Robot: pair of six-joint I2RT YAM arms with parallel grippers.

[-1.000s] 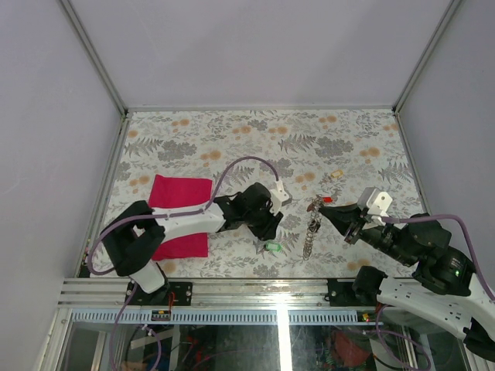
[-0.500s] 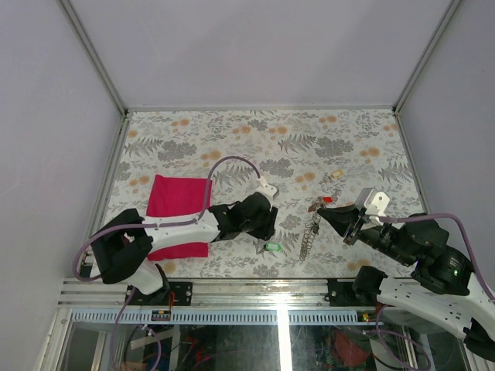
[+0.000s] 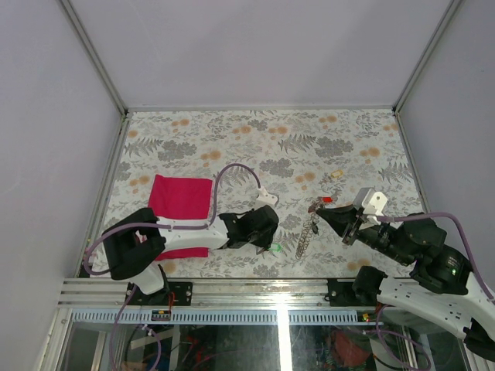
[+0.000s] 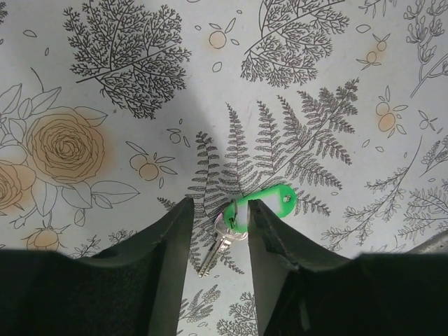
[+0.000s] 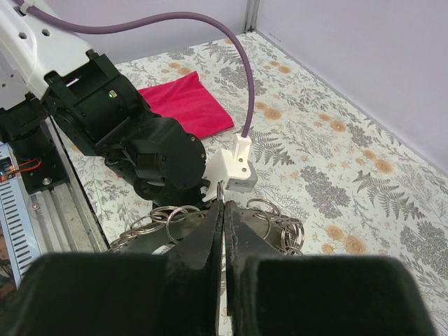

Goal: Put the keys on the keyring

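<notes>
Keyring (image 3: 307, 233) silver chain clamped in right end effector (image 3: 319, 210); left end effector (image 4: 219, 206) apart astride green key (image 4: 245, 213).

Left gripper (image 4: 219, 206) is viewed from its own wrist, close above the floral table cover (image 4: 329, 84). The 2 dark fingers (image 4: 168, 273) are held apart. 1 key (image 4: 241, 220) is recorded lying flat on the cover in the gap between the tips: green plastic head with a white label window, small silver ring, silver blade. The head is angled to the right, past the right-hand finger; the blade is pointed back toward the wrist. Contact between fingers and key cannot be resolved. A fern print is noted under the key, a large rose print (image 4: 66, 147) at the left.
</notes>
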